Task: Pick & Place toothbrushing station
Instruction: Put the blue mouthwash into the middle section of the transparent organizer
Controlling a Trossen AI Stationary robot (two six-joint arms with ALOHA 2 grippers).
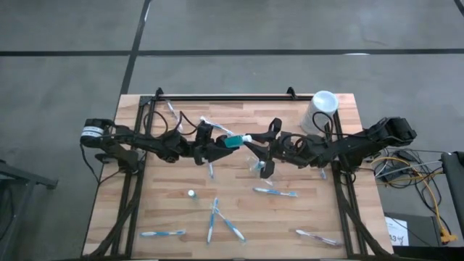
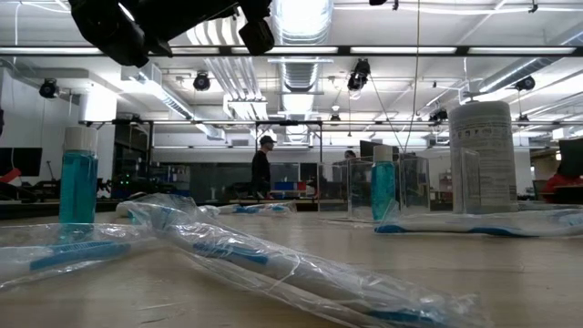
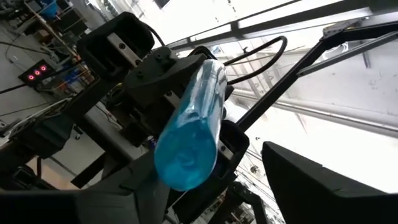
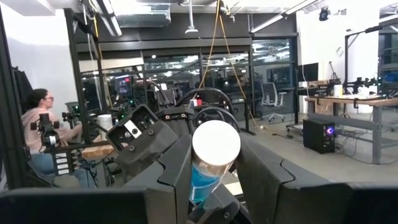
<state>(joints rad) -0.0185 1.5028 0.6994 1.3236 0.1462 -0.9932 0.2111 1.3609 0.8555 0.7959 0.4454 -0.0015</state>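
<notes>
A small blue tube with a white cap (image 1: 235, 140) hangs above the middle of the table, between my two grippers. My right gripper (image 4: 216, 180) comes from the table's right and is shut on the tube (image 4: 208, 177). My left gripper (image 1: 217, 148) comes from the left and stands open, its fingers on either side of the tube's blue end (image 3: 186, 155). Whether a finger still touches the tube does not show. Several wrapped blue-and-white toothbrushes (image 1: 275, 192) lie flat on the table, and another tube (image 1: 191, 194) stands upright on it. My right gripper pinches the tube between its two fingers (image 4: 261, 177), at its sides near the white cap end (image 4: 216, 144). The fingers come from the table's right, slanting a little upward, and lie along the tube. The tube is lifted clear of the table, its blue end toward the left gripper.
A tall white cylinder (image 1: 321, 110) stands at the far right corner. More toothbrushes lie near the front edge (image 1: 161, 233), (image 1: 316, 236) and at the far left (image 1: 174, 112). A clear box (image 2: 351, 189) and a tube (image 2: 383, 189) show beyond the middle. People are in the room behind.
</notes>
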